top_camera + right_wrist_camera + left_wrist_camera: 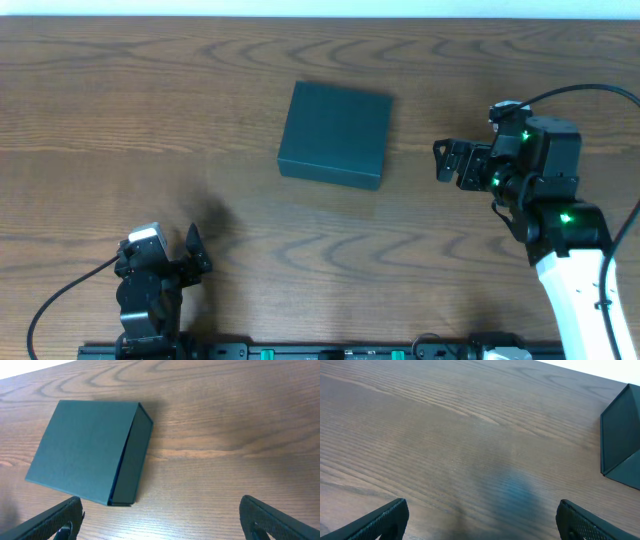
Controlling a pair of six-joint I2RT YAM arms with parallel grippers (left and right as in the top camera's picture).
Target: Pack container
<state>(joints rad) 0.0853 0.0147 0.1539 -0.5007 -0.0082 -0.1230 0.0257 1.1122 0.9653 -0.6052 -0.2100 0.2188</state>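
The container (335,135) is a dark teal box lying flat on the wooden table, lid closed, just above the middle. In the right wrist view the container (82,447) sits ahead and to the left, its side wall facing me. My right gripper (450,163) hovers to the right of it, apart from it, and the right gripper (160,517) is open with only bare wood between its fingers. My left gripper (165,248) sits at the near left edge, far from the box. The left gripper (482,520) is open and empty. One corner of the container (622,435) shows at the far right.
The wooden table (120,120) runs across the whole view. A dark rail (300,350) lines the front edge beneath both arm bases. A black cable (590,92) loops behind the right arm. No snack packets or other loose objects show.
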